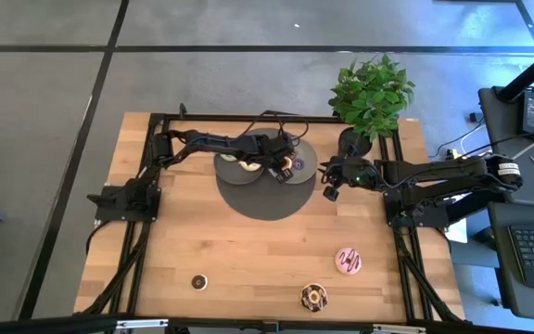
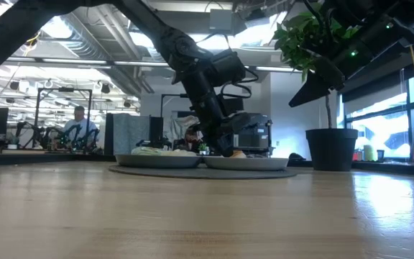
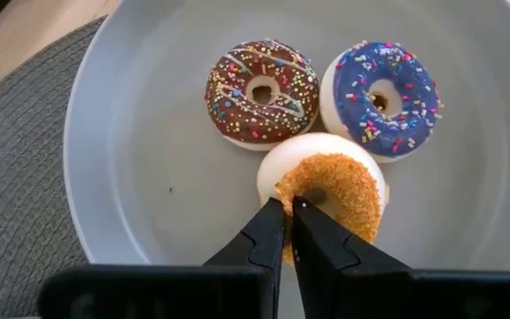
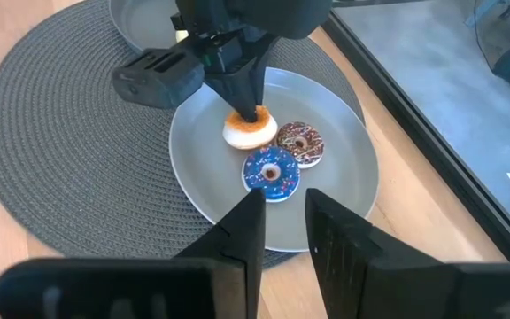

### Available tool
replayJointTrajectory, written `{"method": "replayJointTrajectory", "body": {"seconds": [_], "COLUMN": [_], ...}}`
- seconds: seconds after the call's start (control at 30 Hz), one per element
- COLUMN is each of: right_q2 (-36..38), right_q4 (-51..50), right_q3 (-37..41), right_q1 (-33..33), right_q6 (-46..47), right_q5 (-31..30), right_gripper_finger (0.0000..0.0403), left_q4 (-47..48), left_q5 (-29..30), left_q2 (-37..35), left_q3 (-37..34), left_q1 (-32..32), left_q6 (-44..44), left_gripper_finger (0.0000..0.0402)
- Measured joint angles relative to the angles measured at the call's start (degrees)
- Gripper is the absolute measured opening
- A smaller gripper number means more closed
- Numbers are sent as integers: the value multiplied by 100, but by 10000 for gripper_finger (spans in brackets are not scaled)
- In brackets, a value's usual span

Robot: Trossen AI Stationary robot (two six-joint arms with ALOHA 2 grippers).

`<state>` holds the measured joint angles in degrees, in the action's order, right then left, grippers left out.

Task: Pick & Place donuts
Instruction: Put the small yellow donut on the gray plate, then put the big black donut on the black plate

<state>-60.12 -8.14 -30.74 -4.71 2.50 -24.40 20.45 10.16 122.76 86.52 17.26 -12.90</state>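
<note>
Three ring donuts on smooth grey plate [image 3: 122,177]; left pincer [image 3: 288,213] pinching crumb-coated orange donut [image 3: 330,190].

- A round mat [image 1: 260,197] lies on the far middle of the counter [image 1: 248,250].
- Two plates rest on the mat's far part: the left plate [image 1: 235,167] and, just beside it, the right plate [image 1: 306,164].
- Three donuts lie close together in the right plate: the sugared donut [image 3: 326,182], the sprinkled donut [image 3: 261,90] and the blue donut [image 3: 382,86], with the sugared one touching both others.
- The left gripper [image 3: 287,213] reaches over that plate, its fingers [image 3: 268,232] nearly together at the sugared donut's hole.
- The right gripper [image 1: 331,190] hangs just right of the mat.
- A potted plant [image 1: 369,102] stands at the counter's far right.
- Near the near edge lie a small donut [image 1: 199,281] on the left, a squiggled donut [image 1: 348,261] on the right and another donut [image 1: 314,298] between them.
</note>
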Motion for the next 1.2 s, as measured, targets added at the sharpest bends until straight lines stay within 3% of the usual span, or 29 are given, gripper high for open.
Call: {"method": "replayJointTrajectory", "body": {"seconds": [0.3, 0.73, 1.0, 1.2], "right_q2": [0, 0, 0, 0], "right_q4": [0, 0, -2, -72], "right_q3": [0, 0, 0, 2], "right_q1": [0, 2, 2, 2], "right_q6": [7, 20, 21, 23], "right_q5": [0, 0, 0, 0], "right_gripper_finger": [86, 86, 86, 86], "left_q4": [-4, -26, -78, 233], "left_q5": [345, 541, 550, 744], "left_q2": [1, -19, -26, -435], "left_q3": [0, 0, 0, -2], "left_q1": [-2, -28, -24, 32], "left_q6": [-239, -371, -390, -43], "left_gripper_finger": [21, 94, 95, 95]}}
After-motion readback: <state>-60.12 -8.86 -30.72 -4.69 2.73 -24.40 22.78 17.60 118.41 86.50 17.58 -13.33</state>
